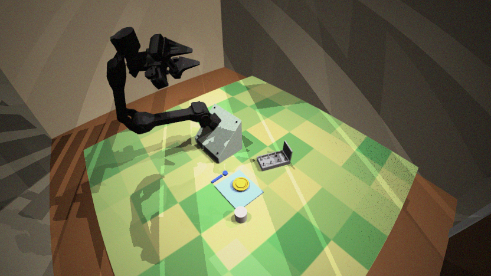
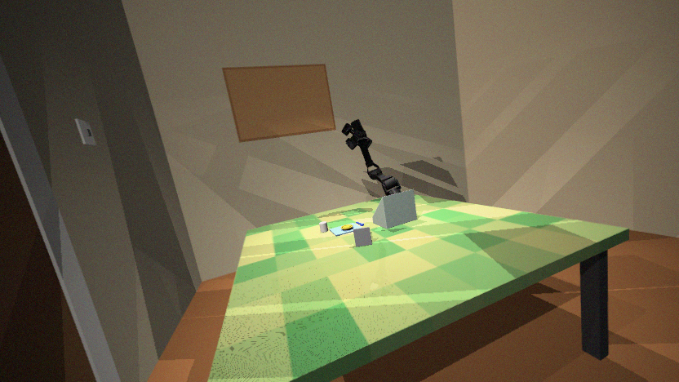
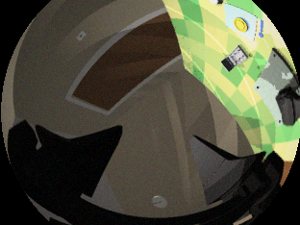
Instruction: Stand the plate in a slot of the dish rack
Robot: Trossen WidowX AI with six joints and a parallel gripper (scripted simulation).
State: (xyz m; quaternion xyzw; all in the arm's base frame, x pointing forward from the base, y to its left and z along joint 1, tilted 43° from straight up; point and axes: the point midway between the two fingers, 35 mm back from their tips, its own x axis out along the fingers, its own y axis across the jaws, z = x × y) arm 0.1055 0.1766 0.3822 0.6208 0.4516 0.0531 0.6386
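A small yellow plate (image 1: pixel 240 184) (image 2: pixel 347 227) (image 3: pixel 241 24) lies flat on a light blue mat (image 1: pixel 226 191) (image 2: pixel 335 231) near the middle of the table. A grey dish rack (image 1: pixel 273 160) (image 2: pixel 362 236) (image 3: pixel 235 58) with rails and a raised end wall stands on the table to the right of the plate in the top view. My gripper (image 1: pixel 192 56) (image 2: pixel 350 134) is open and empty. It hangs high in the air behind the arm's grey base block (image 1: pixel 223 135) (image 2: pixel 396 209), far from the plate and the rack.
A grey cylinder cup (image 1: pixel 240 214) (image 2: pixel 323 227) (image 3: pixel 215 0) stands just in front of the mat. A blue stick with a ball end (image 1: pixel 219 177) (image 2: pixel 359 223) (image 3: pixel 261 28) lies at the mat's back corner. The checked green table (image 1: pixel 308 219) (image 2: pixel 427 265) ends on all sides over a brown floor.
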